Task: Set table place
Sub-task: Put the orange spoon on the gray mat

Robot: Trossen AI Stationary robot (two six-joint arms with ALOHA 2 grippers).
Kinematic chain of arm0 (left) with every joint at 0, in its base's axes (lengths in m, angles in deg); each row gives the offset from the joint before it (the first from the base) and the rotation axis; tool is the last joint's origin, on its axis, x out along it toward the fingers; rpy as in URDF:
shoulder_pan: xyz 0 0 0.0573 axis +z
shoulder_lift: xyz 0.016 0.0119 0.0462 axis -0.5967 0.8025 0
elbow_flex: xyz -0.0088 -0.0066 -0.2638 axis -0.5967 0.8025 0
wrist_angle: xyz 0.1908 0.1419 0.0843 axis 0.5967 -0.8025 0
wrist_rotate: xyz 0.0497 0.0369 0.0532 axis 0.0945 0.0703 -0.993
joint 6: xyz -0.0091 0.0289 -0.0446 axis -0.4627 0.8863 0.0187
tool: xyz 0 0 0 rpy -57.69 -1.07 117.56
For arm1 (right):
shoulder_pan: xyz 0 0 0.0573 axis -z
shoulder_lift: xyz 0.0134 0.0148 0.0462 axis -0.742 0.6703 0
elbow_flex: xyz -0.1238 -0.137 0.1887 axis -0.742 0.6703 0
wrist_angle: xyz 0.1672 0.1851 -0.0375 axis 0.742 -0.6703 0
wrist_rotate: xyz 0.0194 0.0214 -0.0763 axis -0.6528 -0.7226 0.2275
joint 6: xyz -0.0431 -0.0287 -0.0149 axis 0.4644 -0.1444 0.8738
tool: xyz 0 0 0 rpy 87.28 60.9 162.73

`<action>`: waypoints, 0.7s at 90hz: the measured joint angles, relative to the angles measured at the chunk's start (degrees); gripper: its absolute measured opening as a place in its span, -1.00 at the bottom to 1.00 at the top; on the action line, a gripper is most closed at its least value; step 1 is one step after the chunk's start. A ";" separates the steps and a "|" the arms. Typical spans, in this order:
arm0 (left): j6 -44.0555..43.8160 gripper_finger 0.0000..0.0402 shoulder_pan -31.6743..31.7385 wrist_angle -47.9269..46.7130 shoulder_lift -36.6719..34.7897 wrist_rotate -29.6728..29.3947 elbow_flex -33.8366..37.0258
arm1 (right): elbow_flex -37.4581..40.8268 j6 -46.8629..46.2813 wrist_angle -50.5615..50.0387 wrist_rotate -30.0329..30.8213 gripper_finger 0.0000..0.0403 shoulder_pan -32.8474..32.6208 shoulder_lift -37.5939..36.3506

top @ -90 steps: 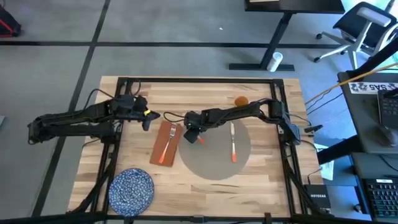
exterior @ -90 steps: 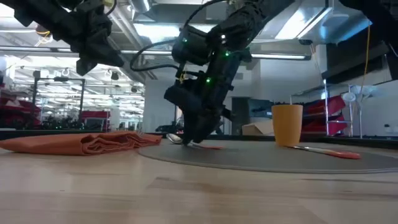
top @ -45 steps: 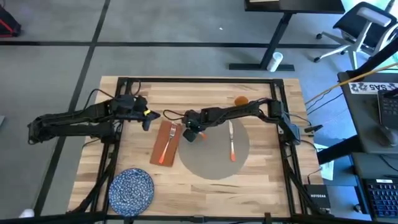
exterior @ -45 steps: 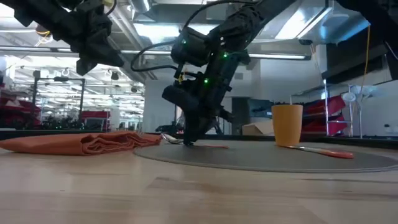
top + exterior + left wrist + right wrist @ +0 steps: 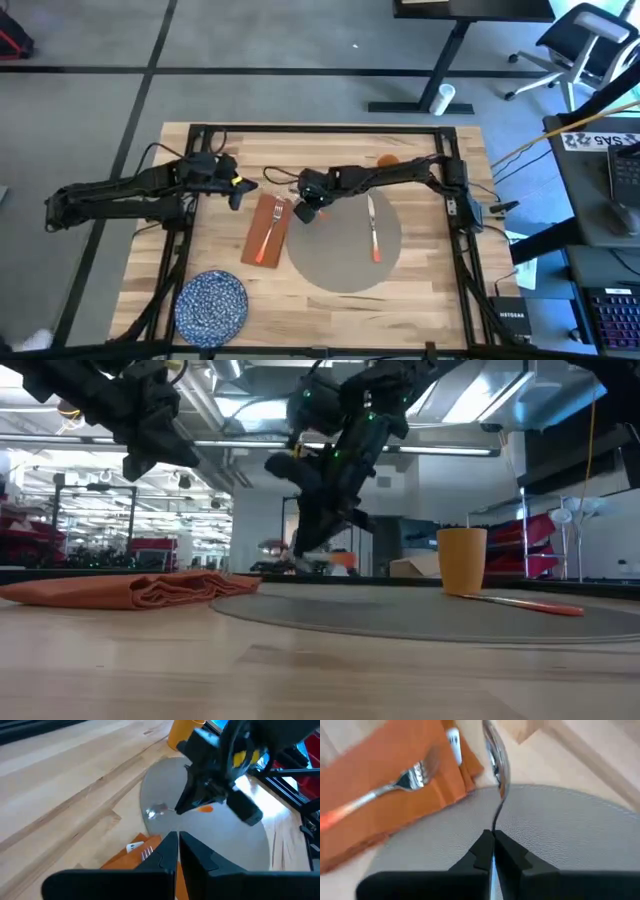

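The table (image 5: 330,150) is 1 large rectangle of light wooden planks with thin black rails. On it lies 1 flat, round, grey-beige placemat, the place (image 5: 345,262). Touching its left edge sits 1 rust-red cloth napkin (image 5: 268,228) carrying 1 metal fork (image 5: 272,222). 1 blue speckled round plate (image 5: 212,304) rests well left of and nearer than the placemat; 1 orange cup (image 5: 461,561) stands beyond it; 1 orange-handled knife (image 5: 373,228) lies on it. The right gripper (image 5: 492,851), fingers clamped on 1 shiny spoon (image 5: 496,757), hangs over the placemat's left edge. The left gripper (image 5: 177,851), fingers closed on nothing, waits left of the napkin.
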 joint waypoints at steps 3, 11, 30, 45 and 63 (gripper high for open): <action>-0.02 -1.00 0.00 0.00 -0.01 0.00 0.00 | -0.02 -0.88 -0.84 -0.21 -0.99 0.26 -0.65; -0.02 -1.00 0.00 0.03 0.00 0.00 0.00 | -0.02 -3.40 -3.08 -0.16 -0.99 0.20 -2.15; 0.46 -1.00 0.00 0.05 0.00 0.00 -0.02 | 0.43 -5.92 -6.06 1.43 -1.00 0.16 -6.64; 1.45 -1.00 -0.01 0.04 0.00 0.00 -0.02 | 3.91 -9.04 -9.91 3.47 -1.00 0.06 -12.08; 1.67 -1.00 -0.02 0.05 0.00 0.00 -0.02 | 16.13 -17.59 -10.43 7.46 -1.00 -1.46 -24.71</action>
